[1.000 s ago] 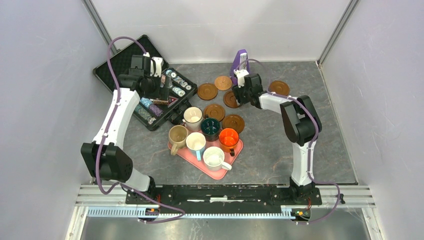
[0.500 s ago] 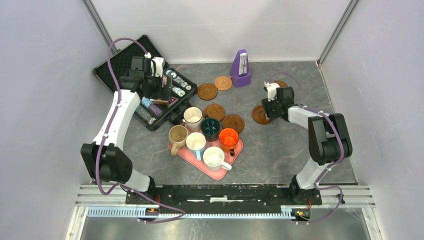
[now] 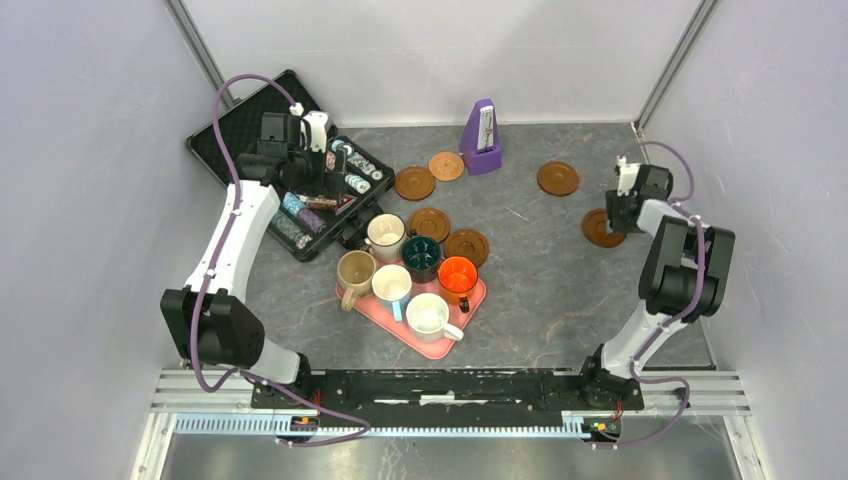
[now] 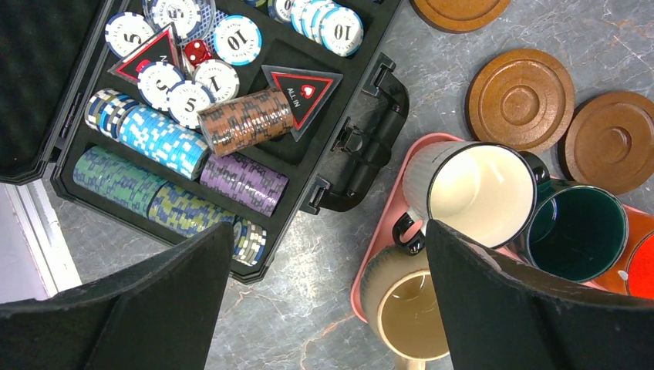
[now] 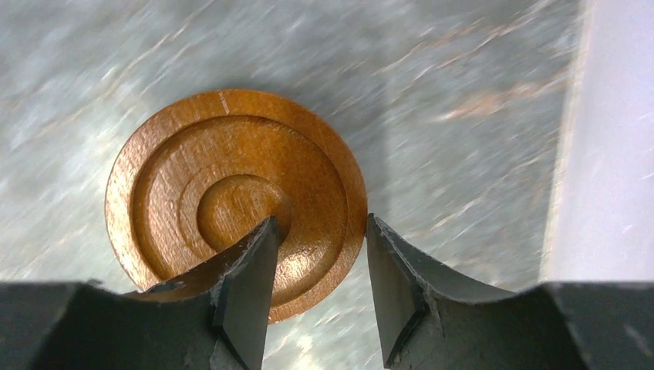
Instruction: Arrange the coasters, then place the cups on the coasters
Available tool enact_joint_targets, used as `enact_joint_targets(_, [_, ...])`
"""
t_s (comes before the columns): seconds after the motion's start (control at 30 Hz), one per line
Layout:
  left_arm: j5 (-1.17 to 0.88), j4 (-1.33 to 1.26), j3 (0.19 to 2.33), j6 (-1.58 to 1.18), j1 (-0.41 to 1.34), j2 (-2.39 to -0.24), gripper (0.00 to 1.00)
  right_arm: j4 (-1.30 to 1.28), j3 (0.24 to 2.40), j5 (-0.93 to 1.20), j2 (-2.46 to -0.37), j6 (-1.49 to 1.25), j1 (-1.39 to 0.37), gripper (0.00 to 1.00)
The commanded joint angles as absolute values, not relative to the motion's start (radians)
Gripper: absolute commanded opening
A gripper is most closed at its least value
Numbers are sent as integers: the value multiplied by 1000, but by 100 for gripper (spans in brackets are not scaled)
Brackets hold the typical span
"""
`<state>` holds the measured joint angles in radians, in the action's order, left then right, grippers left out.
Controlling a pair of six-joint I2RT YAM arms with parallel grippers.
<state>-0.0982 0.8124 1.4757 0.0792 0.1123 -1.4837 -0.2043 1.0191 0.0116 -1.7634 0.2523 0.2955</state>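
My right gripper is at the far right of the table, closing on a dark brown coaster: one finger sits over its inner ring, the other against its outer rim. A second coaster lies behind it. Several more coasters lie mid-table, one a lighter tan. Several cups stand together on a pink tray, among them orange, dark teal and plain white. My left gripper hangs open and empty above the chip case.
An open black case of poker chips lies at the back left. A purple metronome stands at the back. The right wall is close beside my right gripper.
My right gripper has swept from the middle of the table to the far right, taking the coaster with it, and its jaws have narrowed. The left arm has not moved.
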Motion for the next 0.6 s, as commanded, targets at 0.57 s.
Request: enact_joint_targets(0.57, [-24,891,1581,160,107,-1553,100,-150,1654,43,-2246,187,361,48])
